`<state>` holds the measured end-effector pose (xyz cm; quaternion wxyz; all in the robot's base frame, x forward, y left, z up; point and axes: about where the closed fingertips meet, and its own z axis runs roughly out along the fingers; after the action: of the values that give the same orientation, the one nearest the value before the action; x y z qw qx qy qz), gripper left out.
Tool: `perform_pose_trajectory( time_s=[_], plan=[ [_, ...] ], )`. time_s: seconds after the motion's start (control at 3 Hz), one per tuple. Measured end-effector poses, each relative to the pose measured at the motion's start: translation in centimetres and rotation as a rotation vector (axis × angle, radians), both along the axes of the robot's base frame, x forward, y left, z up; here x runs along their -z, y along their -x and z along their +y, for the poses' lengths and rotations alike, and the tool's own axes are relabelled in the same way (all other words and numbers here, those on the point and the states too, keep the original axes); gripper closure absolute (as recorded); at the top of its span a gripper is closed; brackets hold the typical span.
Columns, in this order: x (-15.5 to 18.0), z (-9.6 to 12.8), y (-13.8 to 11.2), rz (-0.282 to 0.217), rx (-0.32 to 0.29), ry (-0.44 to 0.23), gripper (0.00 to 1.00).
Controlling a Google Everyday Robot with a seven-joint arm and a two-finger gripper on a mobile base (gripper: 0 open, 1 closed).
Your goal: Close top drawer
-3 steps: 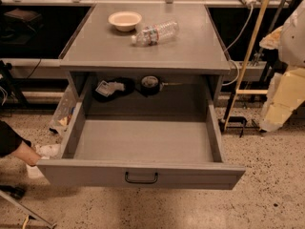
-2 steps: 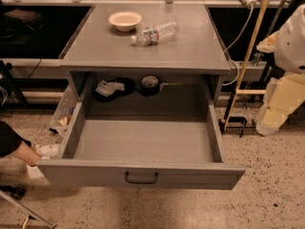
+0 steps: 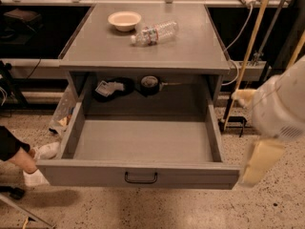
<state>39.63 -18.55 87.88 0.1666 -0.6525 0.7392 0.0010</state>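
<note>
The drawer [image 3: 143, 144] stood pulled far out of the desk [image 3: 195, 49], with a couple of things at the back. The hand [image 3: 258, 162] hung just right of the drawer's front right corner; it was open

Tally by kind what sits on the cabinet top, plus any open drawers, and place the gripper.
Bowl: 1, cream, on the cabinet top
Plastic bottle: 1, lying on its side beside the bowl
Top drawer: 1, pulled open
Total: 3
The gripper hangs at the drawer's right front corner.
</note>
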Motion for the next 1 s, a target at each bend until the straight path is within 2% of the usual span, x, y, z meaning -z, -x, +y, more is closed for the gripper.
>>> perform_pose_trajectory(
  time_s=[0.33, 0.67, 1.0],
  plan=[
    [8.4, 0.3, 3.2, 0.104, -0.03, -0.043, 0.0],
    [17.5, -0.5, 7.7, 0.256, -0.012, -0.075, 0.0],
    [23.9, -1.2, 11.3, 0.374, 0.008, -0.098, 0.0]
  ],
)
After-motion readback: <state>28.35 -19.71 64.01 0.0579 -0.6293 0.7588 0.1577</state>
